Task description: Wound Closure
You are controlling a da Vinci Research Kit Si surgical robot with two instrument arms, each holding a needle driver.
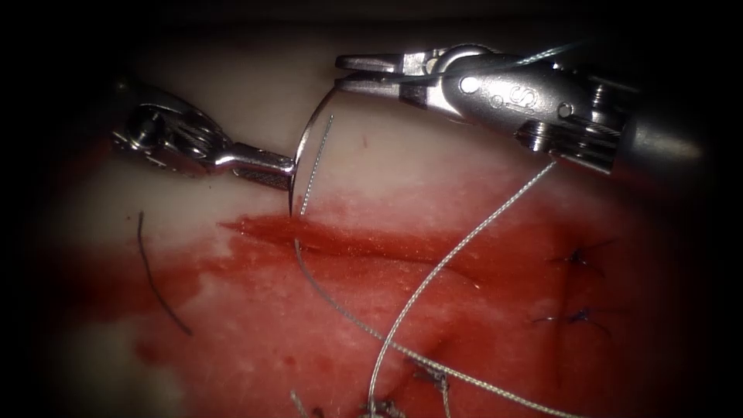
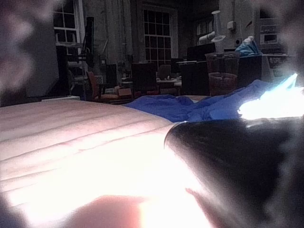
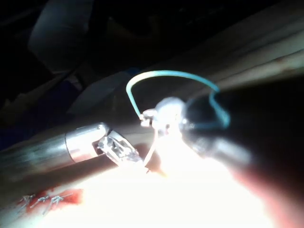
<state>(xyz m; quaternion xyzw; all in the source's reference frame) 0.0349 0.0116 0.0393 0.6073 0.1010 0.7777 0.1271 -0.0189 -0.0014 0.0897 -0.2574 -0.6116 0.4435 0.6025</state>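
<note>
While the tissue lies pale on the far side and wet with red fluid nearer, its cut runs left to right across the middle, with tied stitches at its right end. Coming in from the right, the right tool has its jaws closed on the far end of the needle. On the left, the left tool pinches the needle lower along its curve, jaws closed. That needle stands above the far edge of the cut; its tip appears to sit just at the tissue surface, though I cannot tell whether it has entered. Its thread trails in loose loops over the near side. With both tools clamped on one needle, opposing pulls could twist or bend it, I judge. Slack thread might also snag on the right tool's wrist, where a strand already crosses.
</note>
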